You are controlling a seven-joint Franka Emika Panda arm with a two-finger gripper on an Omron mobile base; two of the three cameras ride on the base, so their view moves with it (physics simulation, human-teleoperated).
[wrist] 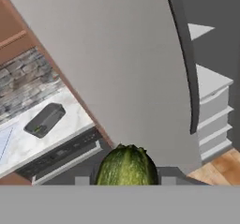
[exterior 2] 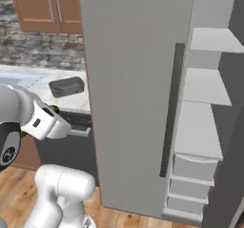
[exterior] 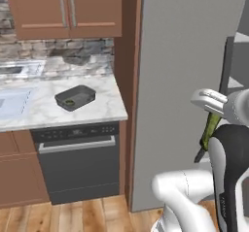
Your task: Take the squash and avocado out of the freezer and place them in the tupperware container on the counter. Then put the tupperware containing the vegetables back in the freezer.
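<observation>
Gripping the squash [wrist: 126, 166] in the pincer [wrist: 125, 180], freezer [exterior: 185, 80] door open (shelves showing), tupperware container [exterior: 75, 97] on the bench [exterior: 104, 107], something green inside it.

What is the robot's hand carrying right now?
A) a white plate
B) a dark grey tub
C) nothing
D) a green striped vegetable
D: in the hand view a green striped squash sits right between the fingers, while the tupperware container rests on the counter.
</observation>
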